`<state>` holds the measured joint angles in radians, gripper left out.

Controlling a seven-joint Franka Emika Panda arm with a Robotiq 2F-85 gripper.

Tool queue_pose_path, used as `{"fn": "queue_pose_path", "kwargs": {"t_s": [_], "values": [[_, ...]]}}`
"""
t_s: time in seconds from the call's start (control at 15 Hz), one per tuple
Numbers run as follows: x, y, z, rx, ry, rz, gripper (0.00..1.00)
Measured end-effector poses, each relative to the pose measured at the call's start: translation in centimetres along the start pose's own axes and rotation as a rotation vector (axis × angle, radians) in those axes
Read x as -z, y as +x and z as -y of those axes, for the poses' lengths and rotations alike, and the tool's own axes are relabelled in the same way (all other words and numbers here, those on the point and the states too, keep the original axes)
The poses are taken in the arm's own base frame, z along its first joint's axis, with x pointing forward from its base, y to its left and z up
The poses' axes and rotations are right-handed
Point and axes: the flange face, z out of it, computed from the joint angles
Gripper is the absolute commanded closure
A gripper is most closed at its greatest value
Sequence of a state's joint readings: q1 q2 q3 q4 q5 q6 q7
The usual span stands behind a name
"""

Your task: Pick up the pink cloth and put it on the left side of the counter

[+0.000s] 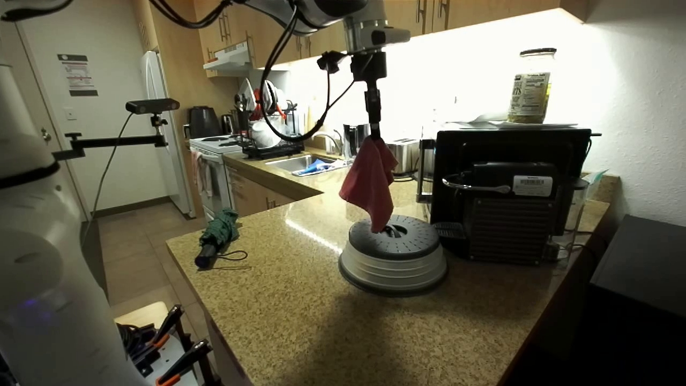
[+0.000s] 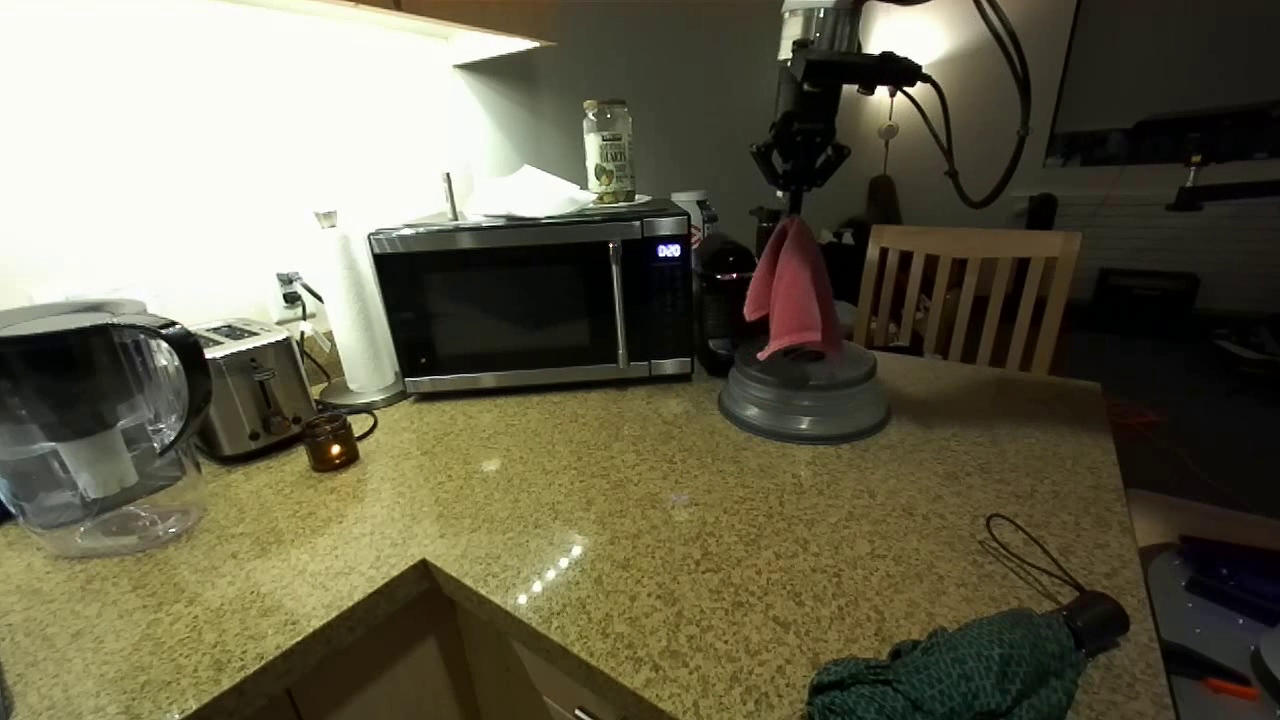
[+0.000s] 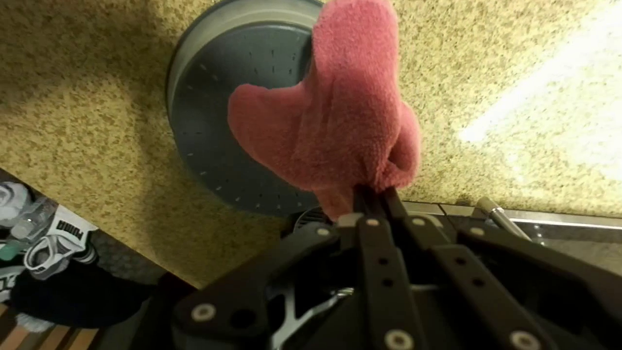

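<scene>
The pink cloth (image 1: 368, 179) hangs bunched from my gripper (image 1: 374, 133), also in an exterior view where the cloth (image 2: 797, 290) drapes below the gripper (image 2: 794, 205). In the wrist view the two fingertips (image 3: 378, 193) are close together on the edge of the cloth (image 3: 347, 116). The cloth hangs above a round grey and white vented cover (image 1: 394, 265) on the speckled counter (image 1: 278, 305). Its lowest corner overlaps the cover's top in both exterior views; I cannot tell whether they touch. The fingertips are partly hidden by the cloth.
A folded green umbrella (image 1: 220, 230) lies near the counter's edge. A microwave (image 2: 500, 305) and a black coffee machine (image 1: 509, 214) stand by the cover. A small candle jar (image 2: 330, 443), a toaster (image 2: 255, 385) and a water pitcher (image 2: 95, 440) stand further along. A sink (image 1: 300, 163) lies beyond.
</scene>
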<state>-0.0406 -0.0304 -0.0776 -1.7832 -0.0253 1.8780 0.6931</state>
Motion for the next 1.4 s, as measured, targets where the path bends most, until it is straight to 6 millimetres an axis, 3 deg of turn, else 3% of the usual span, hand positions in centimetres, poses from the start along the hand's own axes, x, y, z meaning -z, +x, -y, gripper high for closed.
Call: {"fn": "queue_pose_path", "kwargs": {"t_s": [0.33,0.87,1.4], "values": [[0.6,0.0,-3.7,-0.134,0.005,0.0,0.95],[-0.7,0.8,-8.9,-0.295,-0.003,0.024,0.96],[-0.6,0.6,-14.1,-0.462,0.012,0.016,0.96]]}}
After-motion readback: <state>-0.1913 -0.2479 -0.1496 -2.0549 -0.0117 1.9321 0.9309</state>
